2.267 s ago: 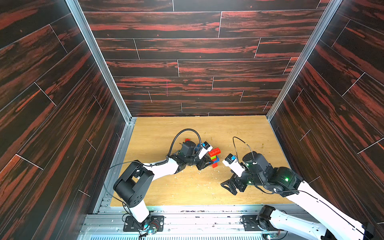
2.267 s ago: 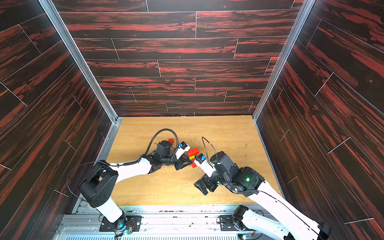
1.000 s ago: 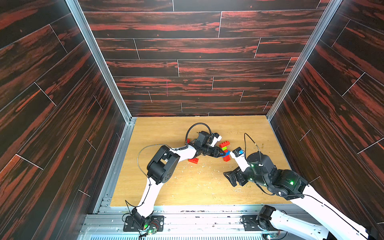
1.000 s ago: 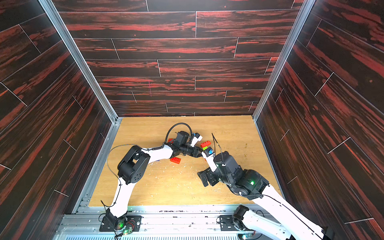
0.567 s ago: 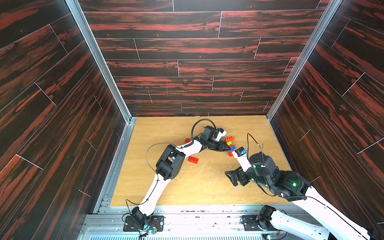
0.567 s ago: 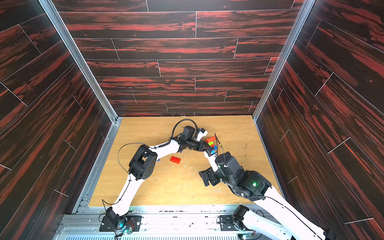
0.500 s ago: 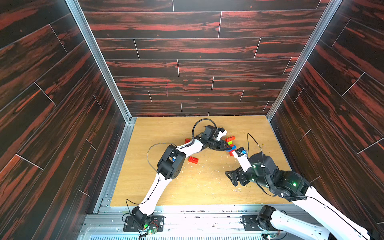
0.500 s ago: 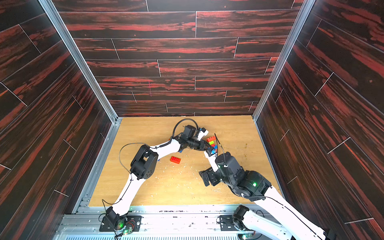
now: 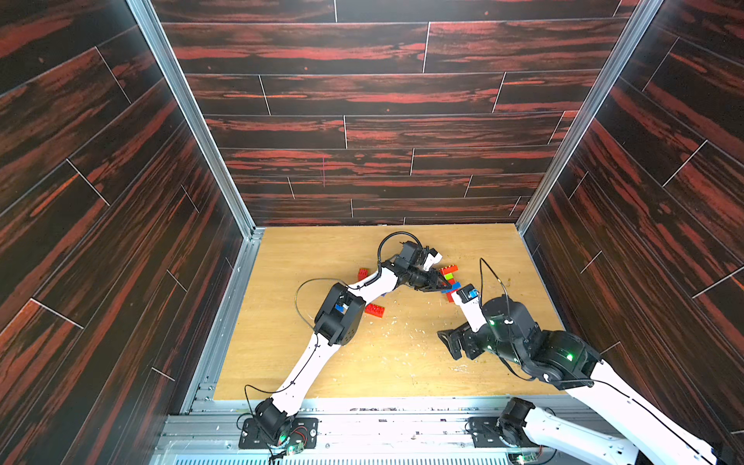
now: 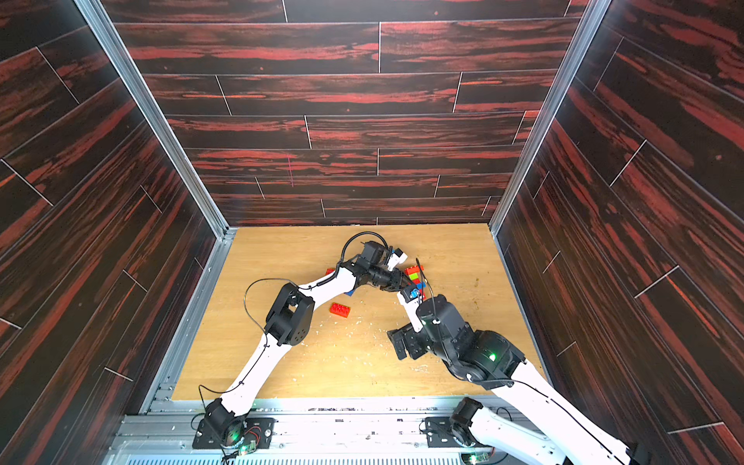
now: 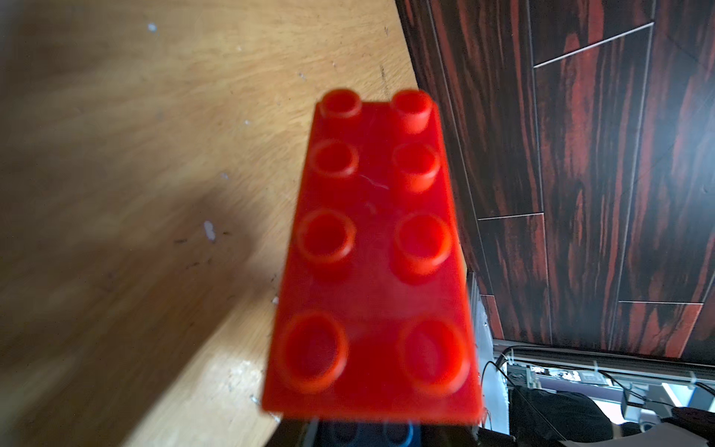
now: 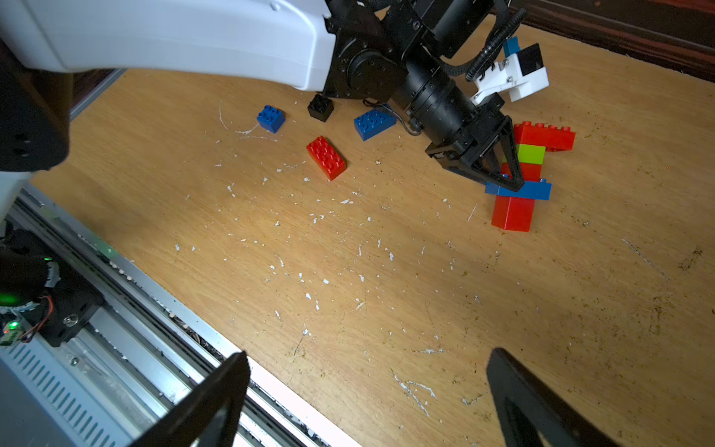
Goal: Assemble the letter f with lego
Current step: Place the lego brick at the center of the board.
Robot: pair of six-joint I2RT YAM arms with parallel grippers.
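The left gripper (image 12: 503,180) is clamped on the lego stack (image 12: 537,191) at its blue layer, right of the table's (image 9: 499,253) middle. Whether the stack's foot touches the wood I cannot tell. Bare wood separates it from the right wall (image 9: 604,282). The right gripper (image 12: 367,354) hangs wide apart and empty near the front rail (image 12: 127,309). A loose red brick (image 12: 326,157), long blue brick (image 12: 374,123), small blue brick (image 12: 271,118) and black brick (image 12: 320,107) lie by the left arm (image 12: 174,35).

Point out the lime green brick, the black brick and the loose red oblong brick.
lime green brick (image 12: 531,153): right wrist view, on its smooth side face.
black brick (image 12: 320,108): right wrist view, centre of its body.
loose red oblong brick (image 12: 326,156): right wrist view, middle of its studded top.
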